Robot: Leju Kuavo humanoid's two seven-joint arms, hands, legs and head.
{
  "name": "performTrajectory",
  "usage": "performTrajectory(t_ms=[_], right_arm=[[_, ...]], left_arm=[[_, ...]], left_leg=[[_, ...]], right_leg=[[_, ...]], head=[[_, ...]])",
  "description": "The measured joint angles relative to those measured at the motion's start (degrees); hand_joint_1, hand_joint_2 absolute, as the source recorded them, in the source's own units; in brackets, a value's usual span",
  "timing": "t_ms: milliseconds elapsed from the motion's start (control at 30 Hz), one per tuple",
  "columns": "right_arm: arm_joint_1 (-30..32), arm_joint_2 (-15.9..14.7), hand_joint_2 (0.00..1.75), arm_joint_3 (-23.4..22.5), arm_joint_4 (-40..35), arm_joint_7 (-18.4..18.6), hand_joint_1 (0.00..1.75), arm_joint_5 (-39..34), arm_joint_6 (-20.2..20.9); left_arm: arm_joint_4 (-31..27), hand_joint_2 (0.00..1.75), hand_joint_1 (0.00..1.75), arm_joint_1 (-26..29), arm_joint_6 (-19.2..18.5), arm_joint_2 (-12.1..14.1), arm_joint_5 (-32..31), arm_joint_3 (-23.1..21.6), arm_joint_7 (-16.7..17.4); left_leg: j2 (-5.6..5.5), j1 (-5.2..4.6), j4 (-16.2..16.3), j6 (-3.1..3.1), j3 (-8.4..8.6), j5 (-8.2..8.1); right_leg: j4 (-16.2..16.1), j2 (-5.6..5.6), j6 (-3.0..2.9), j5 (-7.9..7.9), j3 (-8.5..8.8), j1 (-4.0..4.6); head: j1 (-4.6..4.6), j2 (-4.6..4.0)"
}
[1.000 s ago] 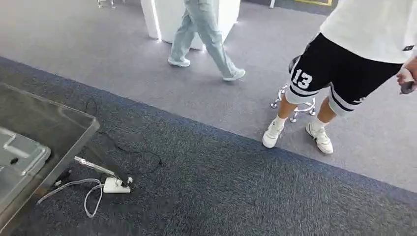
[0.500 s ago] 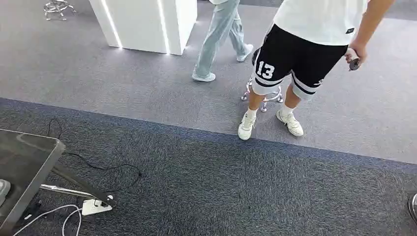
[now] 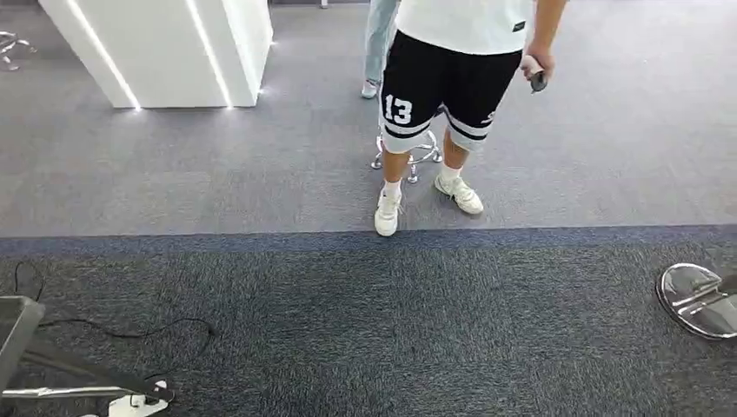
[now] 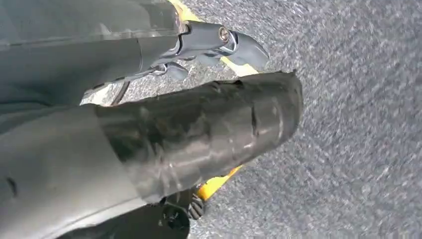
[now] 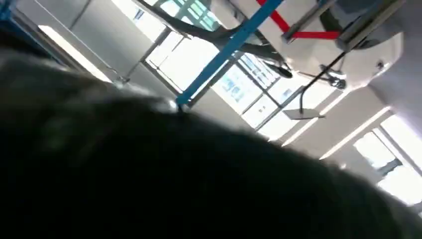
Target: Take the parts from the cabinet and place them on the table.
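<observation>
In the head view I see carpet floor and, at the lower left edge, a corner of the dark glass-topped table [image 3: 12, 323]. No part or cabinet is visible. In the left wrist view my left hand [image 4: 214, 84] hangs over the grey carpet, its thick thumb and darker fingers [image 4: 239, 45] apart with nothing between them; a yellow floor line [image 4: 214, 185] passes behind it. In the right wrist view a dark blurred mass [image 5: 149, 179] lies close to the lens with ceiling and windows beyond, so I cannot make out that hand's fingers.
A person in black shorts [image 3: 448, 74] stands ahead on the light carpet, holding a small dark device, with a chrome stool base [image 3: 408, 156] behind their legs. A white pillar [image 3: 165, 48] stands at the back left. A chrome base [image 3: 700, 300] lies at right; cables and a power strip [image 3: 139, 404] lie by the table.
The camera has turned right: the table has slid almost out at the left, and the person and pillar have shifted left. A second person has walked away behind the first one.
</observation>
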Motion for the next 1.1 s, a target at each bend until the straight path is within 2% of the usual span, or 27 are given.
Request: performTrajectory(t_ms=[33,67,100,133,167,200,233,300,333,367,400,467,533,567,600,633,700,733,767,800,833,867,900,933,1033,1067,1100], right_arm=[[-0.2,0.4,0.00,0.0,0.2,0.0,0.00,0.0,-0.1],[-0.2,0.6,0.00,0.0,0.4,0.0,0.00,0.0,-0.1],[-0.2,1.2,0.00,0.0,0.6,0.1,0.00,-0.2,-0.3],[-0.2,1.5,0.00,0.0,0.7,0.1,0.00,-0.6,-0.6],[-0.1,1.8,0.00,0.1,0.9,0.3,0.00,-1.3,-1.0],[0.0,1.9,0.00,0.1,0.9,0.5,0.00,-1.7,-1.5],[0.0,1.9,0.00,0.1,1.1,1.1,0.00,-2.2,-1.9],[0.0,1.9,0.00,0.1,1.3,1.2,0.00,-2.3,-2.1],[-0.1,1.9,0.00,0.1,1.4,1.2,0.00,-2.3,-2.2],[-0.1,1.9,0.00,0.1,1.5,1.2,0.00,-2.4,-2.2],[-0.2,1.9,0.00,0.1,1.6,1.2,0.00,-2.4,-2.1],[-0.2,1.9,0.00,0.1,1.6,1.1,0.00,-2.3,-1.8],[-0.7,1.8,0.00,0.0,1.7,1.0,0.00,-2.1,-1.4],[-1.2,1.6,0.00,0.1,1.8,0.9,0.00,-1.9,-1.2],[-1.9,1.5,0.00,0.1,1.9,0.9,0.00,-1.8,-1.0],[-2.2,1.5,0.00,0.1,1.9,0.9,0.00,-1.7,-0.9],[-2.2,1.2,0.00,0.1,1.9,0.4,0.00,-1.7,-0.6],[-2.3,1.1,0.00,0.1,1.9,0.4,0.00,-1.7,-0.6],[-2.4,0.9,0.00,0.1,2.0,0.4,0.00,-1.7,-0.5],[-2.6,0.9,0.00,0.1,2.0,0.3,0.00,-1.7,-0.5],[-2.7,0.9,0.00,0.1,2.0,0.3,0.00,-1.7,-0.5],[-2.8,0.9,0.00,0.1,2.0,0.3,0.00,-1.6,-0.5],[-3.0,0.7,0.00,0.1,2.0,0.2,0.00,-1.6,-0.4],[-3.0,0.7,0.00,0.1,2.0,0.2,0.00,-1.6,-0.4],[-3.7,0.3,0.00,0.1,2.0,0.1,0.00,-1.6,-0.5],[-3.8,0.2,0.00,0.0,1.9,0.1,0.00,-1.6,-0.5],[-3.9,0.2,0.00,0.1,1.9,0.1,0.00,-1.6,-0.5]], left_arm=[[0.0,0.00,0.00,-0.2,0.0,0.0,0.0,0.0,0.0],[0.0,0.00,0.00,-0.2,0.0,0.0,0.1,0.0,0.0],[0.0,0.00,0.00,-0.2,0.0,0.0,0.1,0.0,0.0],[0.0,0.00,0.00,-0.2,0.0,0.0,0.2,0.0,0.1],[0.0,0.00,0.00,-0.1,0.0,0.0,0.2,0.0,0.1],[0.0,0.00,0.00,-0.1,0.0,0.0,0.3,0.0,0.1],[0.0,0.00,0.00,0.0,0.0,0.0,0.3,0.0,0.1],[0.0,0.00,0.00,0.1,0.0,0.0,0.3,0.0,0.1],[0.0,0.00,0.00,0.1,0.1,0.0,0.2,0.0,0.2],[0.0,0.00,0.00,0.1,0.1,0.2,0.1,0.0,0.2],[0.0,0.00,0.00,0.2,0.1,0.2,0.1,0.0,0.2],[0.0,0.00,0.00,0.1,0.2,0.2,0.1,0.0,0.2],[0.0,0.00,0.00,-0.1,0.2,0.1,0.1,0.0,0.1],[0.0,0.00,0.00,-0.1,0.3,0.0,0.1,0.0,0.1],[0.0,0.00,0.00,0.0,0.4,0.0,0.1,0.0,-0.1],[0.0,0.00,0.00,0.1,0.5,0.0,0.1,0.1,-0.2],[0.0,0.00,0.00,0.2,0.5,0.1,0.1,0.1,-0.3],[0.0,0.00,0.00,0.2,0.5,0.1,0.1,0.1,-0.3],[0.0,0.00,0.00,0.3,0.5,0.0,0.1,0.1,-0.3],[0.0,0.00,0.00,0.3,0.5,0.0,0.0,0.1,-0.3],[0.0,0.00,0.00,0.3,0.5,-0.1,0.1,0.1,-0.3],[0.0,0.00,0.00,0.3,0.5,-0.1,0.0,0.1,-0.3],[-0.1,0.00,0.00,0.2,0.5,0.1,0.0,0.1,-0.3],[-0.1,0.00,0.00,0.2,0.5,0.1,0.0,0.0,-0.3],[-0.1,0.00,0.00,-0.2,0.5,0.0,0.0,0.1,-0.5],[-0.1,0.00,0.00,-0.2,0.5,0.0,0.0,0.1,-0.6],[-0.1,0.00,0.00,-0.2,0.5,0.0,0.0,0.1,-0.7]], left_leg=[[-1.73,0.28,0.5,-0.69,-0.43,-0.64],[-5.54,0.56,2.4,-0.80,-1.07,-1.81],[-7.29,0.65,6.0,-0.68,-2.82,-3.85],[-8.16,0.58,10.6,-0.56,-5.19,-6.06],[-8.38,0.56,15.3,-0.37,-7.61,-7.73],[-8.41,0.55,18.5,-0.13,-9.51,-8.21],[-8.43,0.51,18.6,0.17,-9.89,-7.18],[-9.14,0.23,11.4,1.10,-7.16,-1.78],[-10.39,-0.02,5.8,1.65,-4.83,1.32],[-13.93,0.00,2.1,2.26,-3.36,1.98],[-14.12,0.19,1.1,2.16,-2.76,1.97],[-12.95,-0.15,0.7,2.06,-2.44,1.78],[-11.14,0.05,-1.4,2.26,-1.56,2.67],[-10.16,0.12,-2.4,2.28,-0.93,3.18],[-9.57,0.08,-3.0,2.48,-0.68,3.34],[-8.65,0.08,-3.1,2.51,-0.64,3.34],[-6.87,0.05,-2.9,2.44,-0.69,3.04],[-6.13,0.05,-2.7,2.35,-0.76,2.89],[-5.38,0.10,-2.5,2.25,-0.76,2.59],[-4.59,0.20,-2.2,2.03,-0.71,2.25],[-3.77,0.32,-1.6,1.72,-0.71,1.74],[-2.99,0.27,-0.9,1.22,-0.67,1.16],[-2.68,-0.15,-0.5,0.77,-0.75,0.57],[-2.28,-0.12,-0.5,0.47,-0.57,0.25],[-0.03,-0.13,-0.2,-0.41,0.46,-0.67],[-3.20,0.39,1.1,-0.84,0.14,-1.62],[-6.23,0.60,3.9,-0.89,-1.17,-3.45]], right_leg=[[-0.3,0.32,-0.56,0.18,0.38,-0.61],[-0.4,0.98,-0.79,0.20,0.28,-0.44],[-0.4,1.53,-1.23,0.33,0.19,-0.32],[-0.4,2.06,-1.33,0.30,0.01,-0.15],[-0.3,2.92,-1.48,0.39,-0.13,0.10],[-0.2,3.64,-1.53,0.41,-0.23,0.31],[-0.2,4.45,-1.55,0.40,-0.23,0.52],[-0.2,5.99,-1.59,0.37,-0.08,0.74],[-0.2,6.79,-1.59,0.37,0.00,0.74],[-0.2,7.30,-1.55,0.40,-0.07,0.52],[-0.2,8.13,-1.34,0.50,-0.38,0.57],[-0.4,9.54,-0.57,0.91,-0.70,-0.25],[-1.4,10.80,0.22,1.41,-0.59,-0.08],[-0.3,7.61,-0.02,0.75,-0.87,-0.17],[2.4,4.18,0.15,-1.25,-2.19,0.17],[6.6,2.74,0.53,-3.44,-4.20,0.12],[14.0,1.77,1.26,-6.12,-7.89,-0.47],[14.5,1.57,1.52,-5.63,-8.15,-0.71],[12.5,1.37,1.81,-4.04,-7.10,-0.92],[8.5,0.82,2.13,-1.83,-4.86,-1.14],[2.6,-0.57,2.45,0.64,-1.56,-1.30],[-0.7,-3.02,2.38,0.56,-0.17,-1.15],[-0.4,-3.94,2.07,0.95,-0.14,-0.76],[0.1,-2.59,0.90,0.56,-0.19,-0.57],[0.1,-0.39,-0.18,0.45,-0.41,-0.65],[0.0,0.38,-0.54,0.52,-0.28,-0.75],[0.1,0.88,-0.96,0.57,-0.32,-0.69]], head=[[0.05,-0.02],[0.02,-0.02],[-0.02,0.00],[0.07,-0.02],[-0.02,0.00],[0.02,0.00],[0.04,-0.02],[0.02,0.00],[0.00,-0.02],[0.04,-0.02],[0.04,0.00],[0.02,-0.02],[0.02,-0.02],[0.07,-0.02],[0.11,-0.02],[0.11,0.00],[0.11,-0.02],[0.09,-0.02],[0.11,-0.02],[0.11,0.00],[0.09,0.00],[0.09,0.00],[0.18,-0.02],[-0.02,-0.02],[0.00,-0.02],[-0.04,-0.02],[-0.04,-0.02]])
